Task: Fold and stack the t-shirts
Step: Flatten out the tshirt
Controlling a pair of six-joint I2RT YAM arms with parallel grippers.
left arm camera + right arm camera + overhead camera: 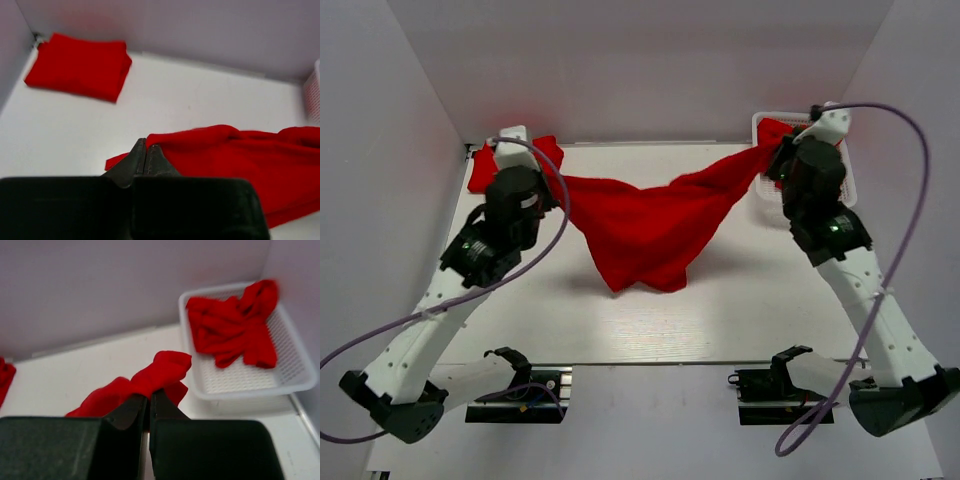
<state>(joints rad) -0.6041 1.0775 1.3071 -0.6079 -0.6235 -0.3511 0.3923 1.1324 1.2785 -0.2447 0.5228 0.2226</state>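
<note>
— How do the left arm's jaws stand?

— Pressed together. The left wrist view shows no gap between the dark fingers [136, 160]. They pinch one end of a plain bright red fabric t-shirt [640, 225]. A small flap of red pokes out to the left of the tips, and the rest of the cloth runs off to the right of that frame.

— And the right jaws?

— Closed just as tight, on the other end of the same t-shirt. In the right wrist view a bunched red roll sits right at the tips and trails away to the lower left.

— So where is that t-shirt?

— In the top view it is strung across the middle of the frame, from the left arm [510, 215] at upper left to the right arm [815, 180] at upper right. It sags to a point near the centre. I can't tell whether that low point touches the white desk [550, 320].

— Any other t-shirts?

— A folded red t-shirt [77, 65] lies flat on the desk in the upper left of the left wrist view, well apart from the held one. Crumpled red t-shirts [235, 330] are heaped in a white plastic mesh basket [250, 391] at the upper right of the right wrist view, near the right jaws.
</note>
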